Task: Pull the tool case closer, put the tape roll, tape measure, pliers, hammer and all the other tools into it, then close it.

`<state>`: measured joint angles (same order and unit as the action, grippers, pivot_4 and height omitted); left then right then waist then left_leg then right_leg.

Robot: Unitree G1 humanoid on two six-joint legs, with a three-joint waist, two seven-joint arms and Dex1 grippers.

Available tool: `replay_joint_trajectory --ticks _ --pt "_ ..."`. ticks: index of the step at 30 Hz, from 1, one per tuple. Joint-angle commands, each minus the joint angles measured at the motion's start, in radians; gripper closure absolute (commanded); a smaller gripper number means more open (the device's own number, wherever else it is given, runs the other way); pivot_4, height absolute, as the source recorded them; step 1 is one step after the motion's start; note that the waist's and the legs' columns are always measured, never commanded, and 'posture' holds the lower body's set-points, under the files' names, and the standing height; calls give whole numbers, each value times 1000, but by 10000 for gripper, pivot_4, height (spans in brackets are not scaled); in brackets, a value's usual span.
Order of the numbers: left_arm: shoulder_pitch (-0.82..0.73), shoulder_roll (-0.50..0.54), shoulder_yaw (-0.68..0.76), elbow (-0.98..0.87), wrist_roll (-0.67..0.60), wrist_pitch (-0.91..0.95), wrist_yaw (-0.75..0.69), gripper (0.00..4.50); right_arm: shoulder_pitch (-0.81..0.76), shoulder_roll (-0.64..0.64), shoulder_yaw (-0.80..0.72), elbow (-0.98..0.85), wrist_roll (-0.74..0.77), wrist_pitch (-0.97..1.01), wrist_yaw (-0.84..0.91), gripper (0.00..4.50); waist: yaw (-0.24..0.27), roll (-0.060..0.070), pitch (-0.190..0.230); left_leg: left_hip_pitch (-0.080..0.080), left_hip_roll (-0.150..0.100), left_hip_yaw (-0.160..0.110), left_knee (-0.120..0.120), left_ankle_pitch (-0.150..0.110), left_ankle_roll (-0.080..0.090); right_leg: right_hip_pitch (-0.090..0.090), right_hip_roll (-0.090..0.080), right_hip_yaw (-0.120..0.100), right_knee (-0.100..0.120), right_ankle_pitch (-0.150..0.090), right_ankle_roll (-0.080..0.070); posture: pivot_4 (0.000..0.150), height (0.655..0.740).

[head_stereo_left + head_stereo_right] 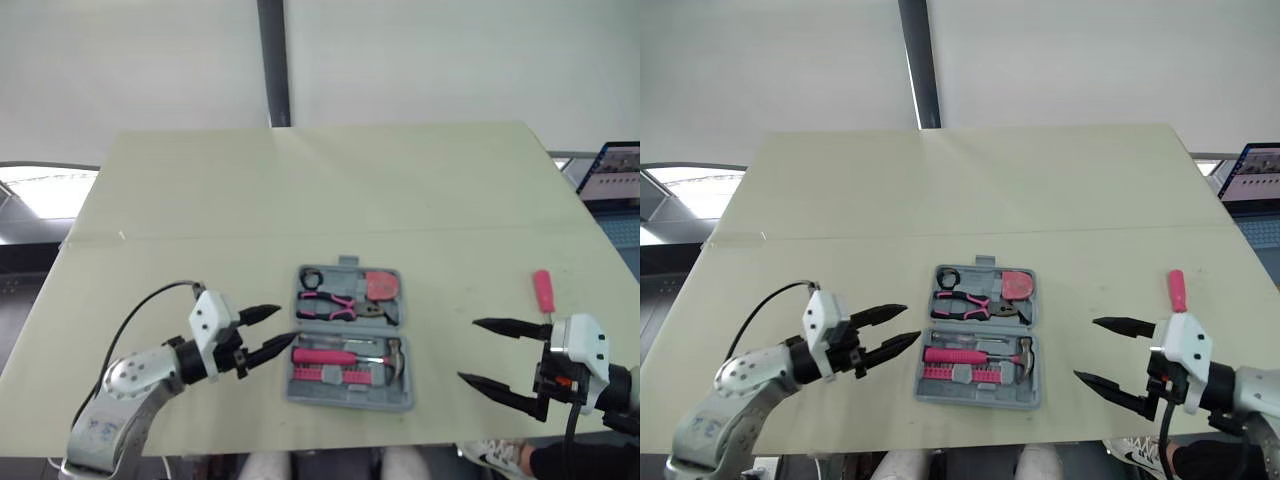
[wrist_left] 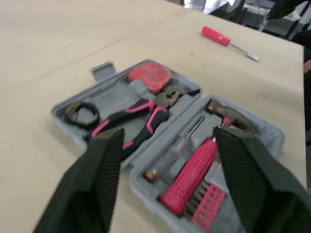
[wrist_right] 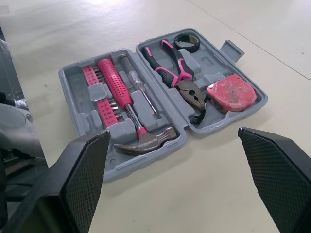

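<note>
The grey tool case point(image 1: 345, 399) lies open near the table's front edge, in the middle. Its far half holds a black tape roll point(image 1: 311, 279), pink-handled pliers point(image 1: 335, 305) and a red tape measure point(image 1: 380, 285). The near half holds a pink-handled hammer point(image 1: 345, 355), a slim screwdriver and a row of pink bits point(image 1: 340, 375). A pink-handled screwdriver point(image 1: 543, 292) lies loose on the table to the right of the case. My left gripper point(image 1: 285, 326) is open and empty at the case's left edge. My right gripper point(image 1: 468, 350) is open and empty, right of the case and just in front of the loose screwdriver.
The pale table point(image 1: 320, 190) stretches far behind the case, with a seam across it. A laptop point(image 1: 615, 172) sits off the table's right side. A dark post point(image 1: 275, 60) stands behind the table. The front edge runs close under both grippers.
</note>
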<state>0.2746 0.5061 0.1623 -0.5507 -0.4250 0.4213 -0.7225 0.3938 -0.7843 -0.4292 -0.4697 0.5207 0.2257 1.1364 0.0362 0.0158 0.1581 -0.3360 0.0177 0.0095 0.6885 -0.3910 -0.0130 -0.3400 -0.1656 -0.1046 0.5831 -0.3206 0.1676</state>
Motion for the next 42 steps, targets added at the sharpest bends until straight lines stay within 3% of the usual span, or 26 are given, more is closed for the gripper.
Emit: replay_joint_trajectory --ticks 1,7,14,35,42 --pt "117 -22 73 -13 26 -107 20 532 16 22 28 -7 -15 -26 -15 0 -7 -1 1 0 0 0 -1 0 0 0 0 0 -1 0 0 1500 7373" --pt "313 -92 149 24 31 -239 31 532 53 50 73 10 -54 -61 -30 0 -9 -4 3 -1 0 0 -1 -1 -1 0 0 0 -3 0 0 1500 7373" --pt "400 -108 213 51 27 -341 17 532 81 62 86 39 -63 -98 -23 0 -12 -4 4 0 0 1 -3 -1 -1 0 0 0 -5 0 -1 1500 7373" --pt "401 -108 187 80 33 -388 32 532 58 48 95 82 -54 -124 -22 0 -11 -4 4 -1 0 1 -3 -1 -1 0 0 0 -6 0 -1 1500 7373" --pt "449 33 210 -154 -189 -284 -121 532 4 12 83 125 -38 -94 -4 0 -10 -4 5 -1 1 1 -3 -1 -1 0 0 0 -6 0 -1 1500 7373"
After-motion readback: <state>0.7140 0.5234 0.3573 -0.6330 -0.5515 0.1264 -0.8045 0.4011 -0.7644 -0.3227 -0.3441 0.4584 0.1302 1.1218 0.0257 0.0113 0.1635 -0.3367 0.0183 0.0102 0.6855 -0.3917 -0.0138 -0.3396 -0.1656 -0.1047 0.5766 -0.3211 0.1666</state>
